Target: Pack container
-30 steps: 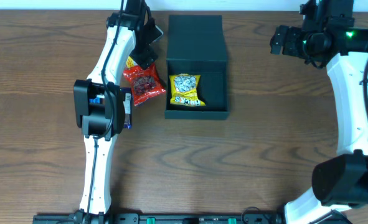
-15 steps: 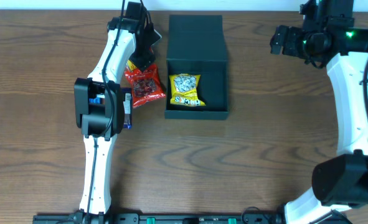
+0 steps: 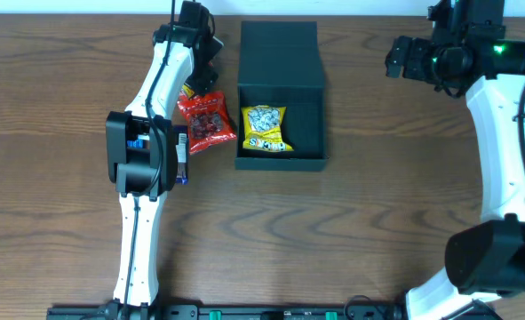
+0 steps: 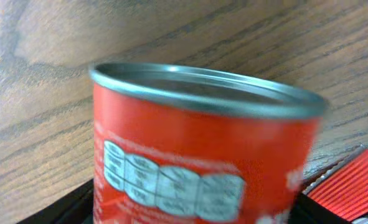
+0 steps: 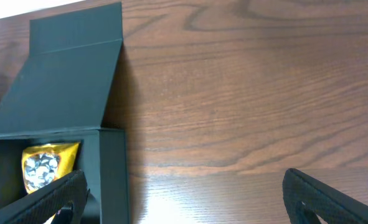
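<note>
1. My left claw hangs over the far left part of the wooden table, just left of the container.
2. A red can with a metal rim and a nutrition label fills that claw's camera, right up against it. I cannot tell whether my fingers are pressing on the can or only flank it.
3. My right claw is spread wide with nothing between its fingers. It is above bare wood to the right of the container, well apart from it.
4. The container sits at the back centre of the table, its flap lid thrown back on the far side.
5. A yellow snack packet lies inside the container, toward its left wall.
6. A red snack packet lies on the table just outside that left wall, near my left claw.
</note>
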You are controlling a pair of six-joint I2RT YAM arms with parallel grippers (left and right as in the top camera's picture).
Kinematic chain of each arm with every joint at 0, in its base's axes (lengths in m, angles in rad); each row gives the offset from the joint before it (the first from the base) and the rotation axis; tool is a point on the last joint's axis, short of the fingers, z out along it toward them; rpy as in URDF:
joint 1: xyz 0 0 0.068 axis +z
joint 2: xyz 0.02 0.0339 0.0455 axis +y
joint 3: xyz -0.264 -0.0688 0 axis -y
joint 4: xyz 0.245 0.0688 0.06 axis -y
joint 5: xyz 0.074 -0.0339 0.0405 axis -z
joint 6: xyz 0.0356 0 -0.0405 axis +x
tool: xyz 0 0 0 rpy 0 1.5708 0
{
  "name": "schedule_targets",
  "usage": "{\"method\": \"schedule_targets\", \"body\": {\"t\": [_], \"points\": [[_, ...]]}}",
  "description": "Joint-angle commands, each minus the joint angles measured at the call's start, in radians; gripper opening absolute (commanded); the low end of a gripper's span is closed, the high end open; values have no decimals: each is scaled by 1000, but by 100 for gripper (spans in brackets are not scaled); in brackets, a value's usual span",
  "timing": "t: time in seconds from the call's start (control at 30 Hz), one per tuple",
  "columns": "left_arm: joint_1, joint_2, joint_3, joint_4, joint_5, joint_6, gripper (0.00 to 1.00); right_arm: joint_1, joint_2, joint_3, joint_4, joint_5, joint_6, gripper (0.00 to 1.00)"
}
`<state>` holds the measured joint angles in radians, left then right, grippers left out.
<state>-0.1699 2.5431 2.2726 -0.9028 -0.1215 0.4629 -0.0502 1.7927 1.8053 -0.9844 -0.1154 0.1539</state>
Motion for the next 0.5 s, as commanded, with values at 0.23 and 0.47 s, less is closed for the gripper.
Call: {"method": "schedule_targets", "body": {"t": [0.23,0.47], "points": [[6,20,49,-39,-20,-164,65,6,-8,6,1,3,17,99],[2,-24,77,-45,-17,-251,66,-16,-8,6,1,31,13,99]]}}
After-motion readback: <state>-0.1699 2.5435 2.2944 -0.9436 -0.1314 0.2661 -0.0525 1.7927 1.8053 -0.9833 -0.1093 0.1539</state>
